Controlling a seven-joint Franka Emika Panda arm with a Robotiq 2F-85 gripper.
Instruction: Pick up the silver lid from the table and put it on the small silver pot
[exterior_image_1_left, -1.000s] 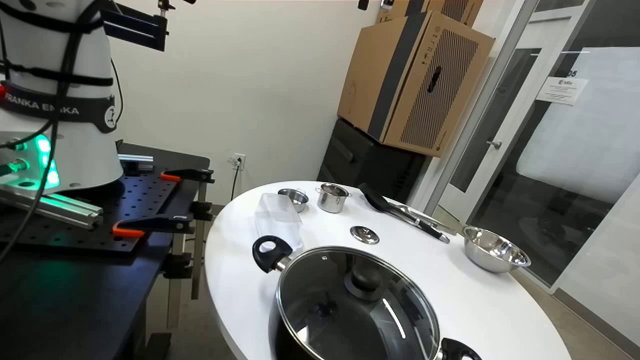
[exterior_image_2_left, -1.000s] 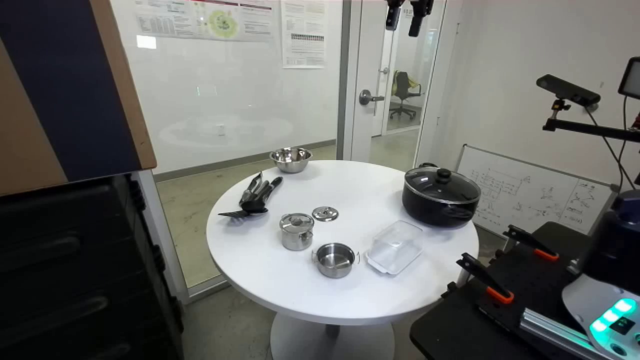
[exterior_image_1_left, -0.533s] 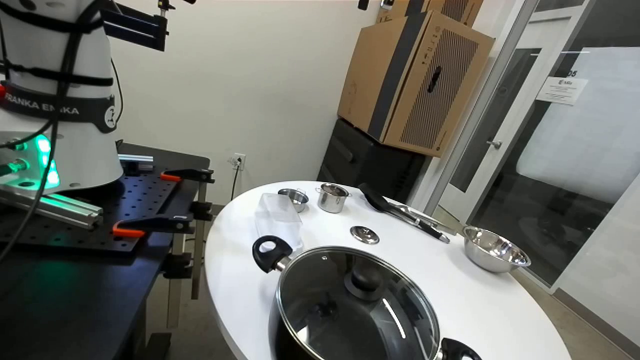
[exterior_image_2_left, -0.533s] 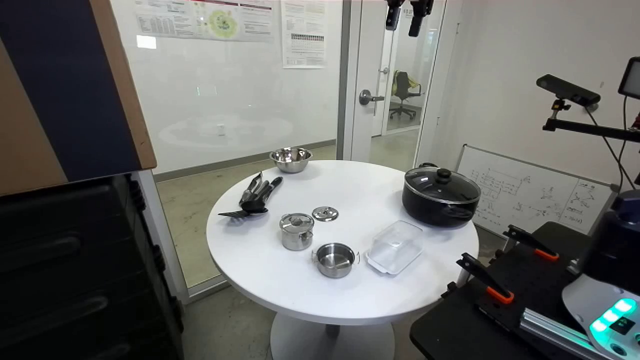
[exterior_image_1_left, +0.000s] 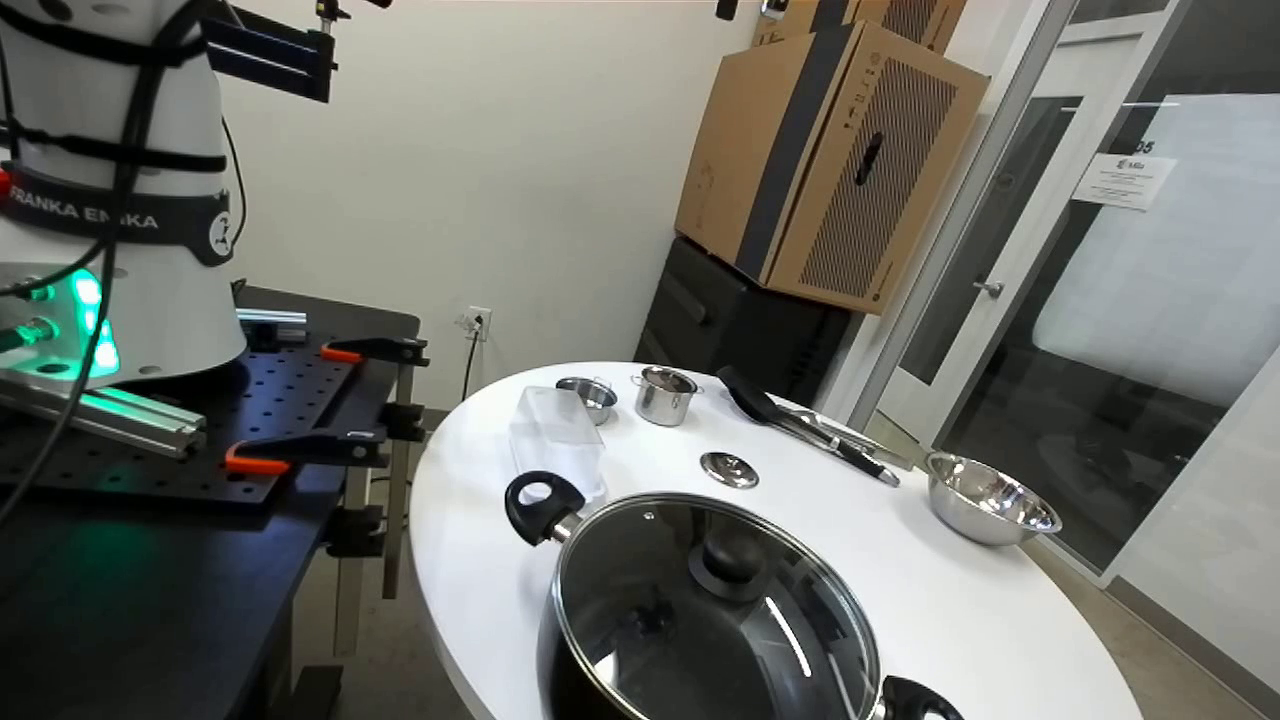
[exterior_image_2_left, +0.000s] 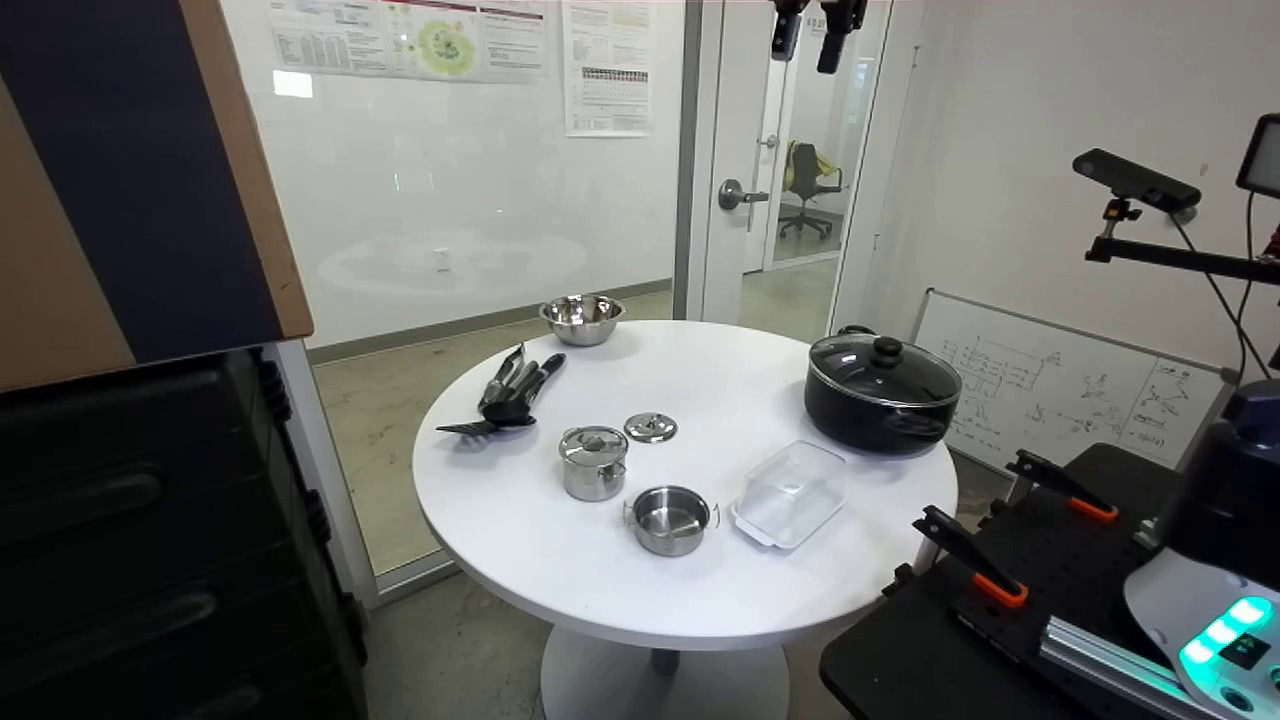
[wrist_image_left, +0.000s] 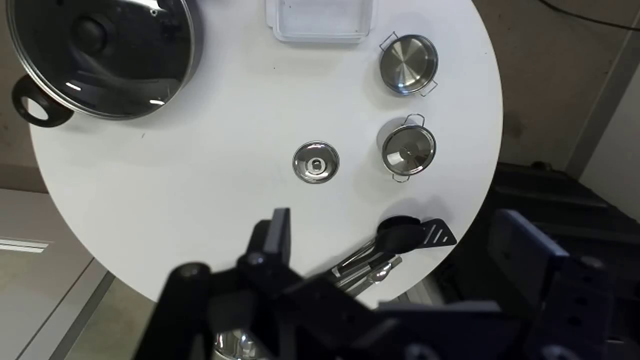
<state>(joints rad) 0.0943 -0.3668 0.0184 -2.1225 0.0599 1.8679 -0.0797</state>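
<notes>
The silver lid (exterior_image_2_left: 651, 428) lies flat on the white round table, knob up, in both exterior views (exterior_image_1_left: 729, 470) and the wrist view (wrist_image_left: 316, 162). The small silver pot (exterior_image_2_left: 671, 522) stands upright and uncovered, with wire handles at its sides. It also shows in an exterior view (exterior_image_1_left: 590, 398) and at the upper right of the wrist view (wrist_image_left: 409, 65). My gripper (exterior_image_2_left: 808, 45) hangs high above the table, touching nothing. In the wrist view its fingers (wrist_image_left: 400, 227) are wide apart with nothing between them. The lid lies beyond the fingers in that view.
A taller lidded steel pot (exterior_image_2_left: 593, 465) stands beside the lid and the small pot. A clear plastic box (exterior_image_2_left: 790, 497), a big dark pot (exterior_image_2_left: 880, 400), black utensils (exterior_image_2_left: 510, 405) and a steel bowl (exterior_image_2_left: 583, 320) are also on the table (exterior_image_2_left: 740, 385). Cardboard boxes (exterior_image_1_left: 830, 160) stand behind.
</notes>
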